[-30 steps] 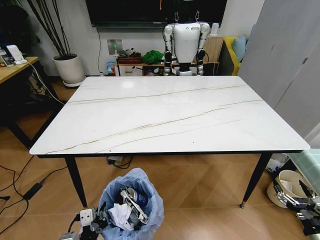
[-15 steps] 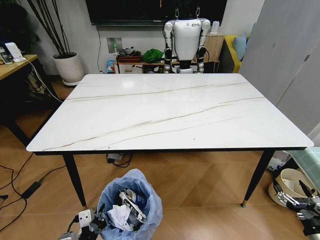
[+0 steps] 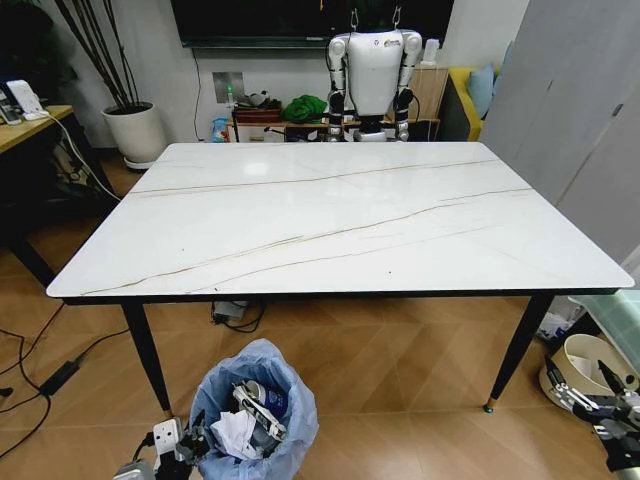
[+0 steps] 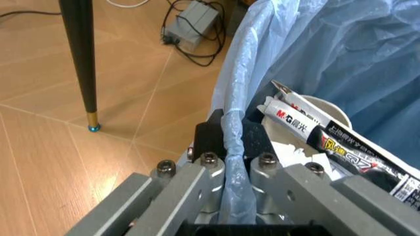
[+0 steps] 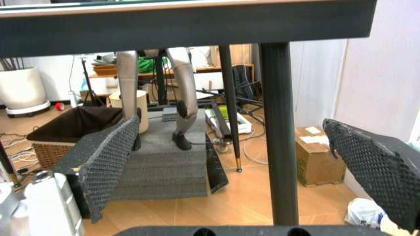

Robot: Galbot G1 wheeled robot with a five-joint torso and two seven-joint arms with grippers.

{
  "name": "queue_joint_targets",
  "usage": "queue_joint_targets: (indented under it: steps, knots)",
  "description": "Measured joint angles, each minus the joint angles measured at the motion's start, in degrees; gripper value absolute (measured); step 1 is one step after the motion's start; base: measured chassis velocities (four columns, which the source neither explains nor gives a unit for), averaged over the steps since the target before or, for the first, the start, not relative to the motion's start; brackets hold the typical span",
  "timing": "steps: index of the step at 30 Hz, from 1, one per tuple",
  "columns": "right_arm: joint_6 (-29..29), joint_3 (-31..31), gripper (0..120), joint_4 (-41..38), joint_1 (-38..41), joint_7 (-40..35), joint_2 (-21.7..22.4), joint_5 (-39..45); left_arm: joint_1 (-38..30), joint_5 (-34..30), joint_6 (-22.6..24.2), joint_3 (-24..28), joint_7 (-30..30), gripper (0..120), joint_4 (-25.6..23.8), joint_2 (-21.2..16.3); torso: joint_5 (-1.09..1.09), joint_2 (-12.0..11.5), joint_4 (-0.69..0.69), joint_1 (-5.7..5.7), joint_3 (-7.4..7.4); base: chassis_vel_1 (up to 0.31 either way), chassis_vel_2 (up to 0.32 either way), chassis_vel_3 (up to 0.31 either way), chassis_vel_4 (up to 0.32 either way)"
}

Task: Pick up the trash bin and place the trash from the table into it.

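Left tool (image 4: 226, 142) pinching trash bin (image 4: 231, 103) rim.

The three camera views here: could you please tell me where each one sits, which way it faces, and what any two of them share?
Head view: high on the robot, facing forward and down over the table; left gripper and right gripper at the lower corners.
Left wrist view: looks along its fingers, shut on the trash bin rim.
Right wrist view: low, facing under the table; open pads.
Shared: head and left wrist views show the bin.

Wooden floor (image 3: 400, 380) runs underneath; upper left stands a white plant pot (image 3: 135, 133) (tall dark stems), white wall (image 3: 190, 75) behind.
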State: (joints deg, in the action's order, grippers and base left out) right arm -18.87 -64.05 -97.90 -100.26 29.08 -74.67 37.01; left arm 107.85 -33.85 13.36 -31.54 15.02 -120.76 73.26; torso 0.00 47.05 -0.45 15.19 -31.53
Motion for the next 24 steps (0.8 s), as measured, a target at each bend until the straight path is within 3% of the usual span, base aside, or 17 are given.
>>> queue_joint_targets:
  steps: [24]
  knots:
    - [0.00,0.00,100,0.00,0.00,0.00,0.00,0.00,-0.73,0.11,0.22,-0.16,0.15,0,1.19,-0.01,0.00,-5.91,0.00,-2.56,3.36,0.000,0.000,0.000,0.000]
